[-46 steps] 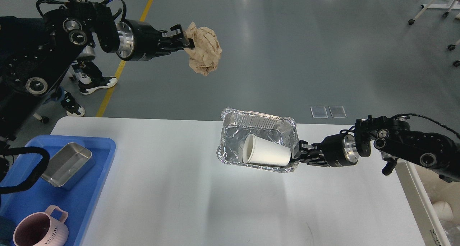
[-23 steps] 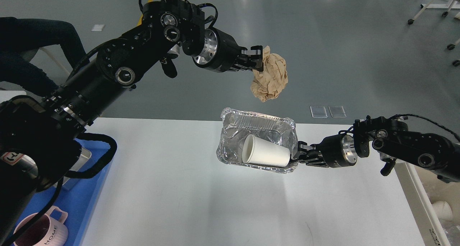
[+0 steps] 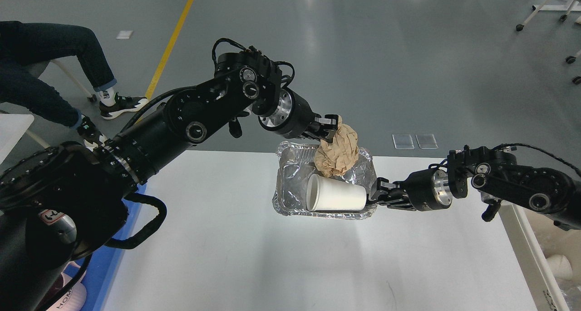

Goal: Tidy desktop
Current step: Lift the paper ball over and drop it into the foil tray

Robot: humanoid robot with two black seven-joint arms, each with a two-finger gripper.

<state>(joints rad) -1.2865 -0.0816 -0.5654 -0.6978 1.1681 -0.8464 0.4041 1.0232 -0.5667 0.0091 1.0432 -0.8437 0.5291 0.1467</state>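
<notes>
The white desktop fills the lower view. My right gripper is shut on the right rim of a crinkled foil tray and holds it above the desktop. A white paper cup lies on its side in the tray. My left gripper is shut on a crumpled ball of brown paper, which hangs over the tray's far side, just above the cup.
A blue plastic tray lies at the left edge, mostly hidden by my left arm, with a pink mug just showing. A cream-coloured bin stands off the right edge. A person's legs are at far left.
My left arm has swung right and down, carrying the brown paper ball from high at the left to just over the foil tray. The right gripper and tray have barely moved.
</notes>
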